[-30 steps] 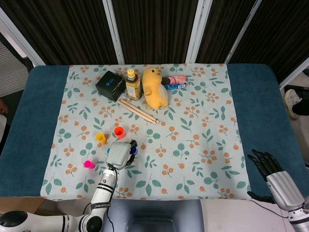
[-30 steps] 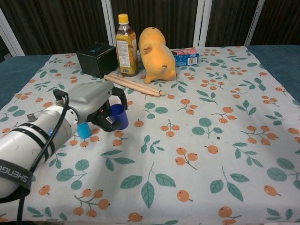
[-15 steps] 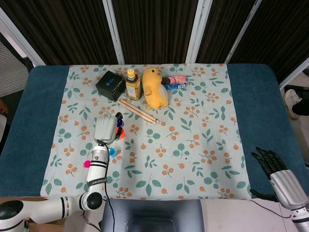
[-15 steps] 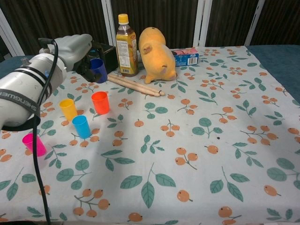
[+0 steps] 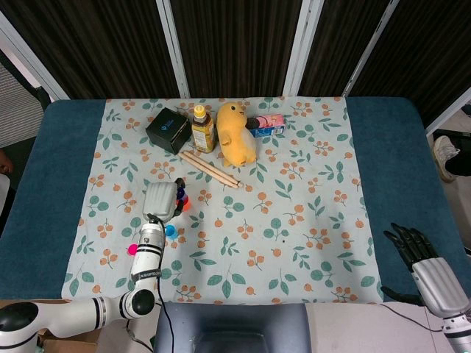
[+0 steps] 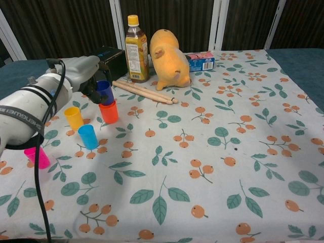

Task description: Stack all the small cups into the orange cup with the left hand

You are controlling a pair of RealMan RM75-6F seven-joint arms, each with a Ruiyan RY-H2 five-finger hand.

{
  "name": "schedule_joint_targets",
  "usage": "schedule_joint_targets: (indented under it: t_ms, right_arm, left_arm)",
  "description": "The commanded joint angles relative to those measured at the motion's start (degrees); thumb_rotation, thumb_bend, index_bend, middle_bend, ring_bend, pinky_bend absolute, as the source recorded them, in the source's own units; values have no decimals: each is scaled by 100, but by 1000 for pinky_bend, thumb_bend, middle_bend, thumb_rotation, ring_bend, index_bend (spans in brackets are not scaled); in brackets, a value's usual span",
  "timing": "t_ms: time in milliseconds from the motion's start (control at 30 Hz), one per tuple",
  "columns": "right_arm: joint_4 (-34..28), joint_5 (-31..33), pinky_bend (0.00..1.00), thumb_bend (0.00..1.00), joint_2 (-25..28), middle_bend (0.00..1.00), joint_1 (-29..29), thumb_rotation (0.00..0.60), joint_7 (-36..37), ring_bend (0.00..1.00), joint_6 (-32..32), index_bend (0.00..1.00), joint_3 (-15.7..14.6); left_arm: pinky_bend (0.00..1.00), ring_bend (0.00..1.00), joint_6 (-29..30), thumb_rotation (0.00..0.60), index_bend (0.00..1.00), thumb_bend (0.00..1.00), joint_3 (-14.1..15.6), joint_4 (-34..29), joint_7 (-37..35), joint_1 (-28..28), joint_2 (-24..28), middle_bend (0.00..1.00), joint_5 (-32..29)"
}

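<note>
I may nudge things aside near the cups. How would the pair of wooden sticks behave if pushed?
The wooden sticks look stiff, thin and round, so they would probably roll or pivot rather than bend. They lie loose side by side on the tablecloth, so a push would likely separate them. They seem light for their length.

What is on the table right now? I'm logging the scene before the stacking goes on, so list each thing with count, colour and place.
dark blue cup: 1, held just above the orange cup
orange cup: 1, left part of cloth
yellow cup: 1, left of the orange cup
light blue cup: 1, nearer than the yellow cup
pink cup: 1, near left edge
black box: 1, far left
bottle: 1, brown with yellow cap, beside the box
plush toy: 1, yellow, far centre
small carton: 1, pink and blue, behind the toy
wooden sticks: 2, before the bottle
left hand: grips the dark blue cup
right hand: off the cloth, near right corner, holds nothing
</note>
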Motion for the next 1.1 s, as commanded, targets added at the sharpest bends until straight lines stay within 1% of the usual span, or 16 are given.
schedule_joint_targets:
  t_ms: [33,167,300,333,400,467,533,667,800,900,1000,1100]
  right_arm:
    - [6,0,0,118,6,0,-6,600,21,0,18,0,7]
    - [7,-6,0,118,16,0,-7,600,48,0,17,0,4]
    - [13,-15,0,118,24,0,-14,600,66,0,33,0,3]
    - [14,-13,0,118,25,0,-15,600,70,0,35,0,5]
    - [17,-6,0,118,25,0,-16,600,76,0,42,0,13]
    - [20,0,0,118,20,0,-16,600,62,0,35,0,17]
    - [21,-8,0,118,14,0,-13,600,47,0,26,0,14]
    - [23,-20,0,117,-11,0,-19,600,25,0,39,0,18]
    - [23,-40,0,118,-23,0,-23,600,-4,0,36,0,9]
    - [22,-48,0,118,-35,0,-30,600,-34,0,42,0,7]
    - [5,-56,0,118,-48,0,-30,600,-62,0,32,0,3]
    - [-3,-73,0,117,-59,0,-32,600,-82,0,32,0,-4]
  left_arm:
    - [1000,1000,13,600,551,371,56,19,-39,-21,-23,1000,1]
    - [1000,1000,20,600,532,374,144,70,-55,-50,-51,1000,-12]
    - [1000,1000,3,600,437,382,174,176,-80,-87,-77,1000,-53]
    - [1000,1000,-9,600,390,383,181,197,-92,-93,-75,1000,-61]
    - [1000,1000,-36,600,261,381,201,208,-124,-96,-63,1000,-77]
    - [1000,1000,-33,600,90,372,218,168,-176,-88,-36,1000,-62]
    - [1000,1000,2,600,18,363,221,88,-227,-76,2,1000,-22]
    - [1000,1000,136,600,8,358,289,-233,-243,-4,204,1000,101]
    - [1000,1000,299,600,67,357,448,-602,-179,161,549,1000,212]
    - [1000,1000,312,600,99,355,606,-779,-217,347,836,1000,182]
    - [1000,1000,228,600,113,352,768,-814,-389,517,1035,1000,169]
    - [1000,1000,138,600,126,350,917,-647,-564,629,1100,1000,214]
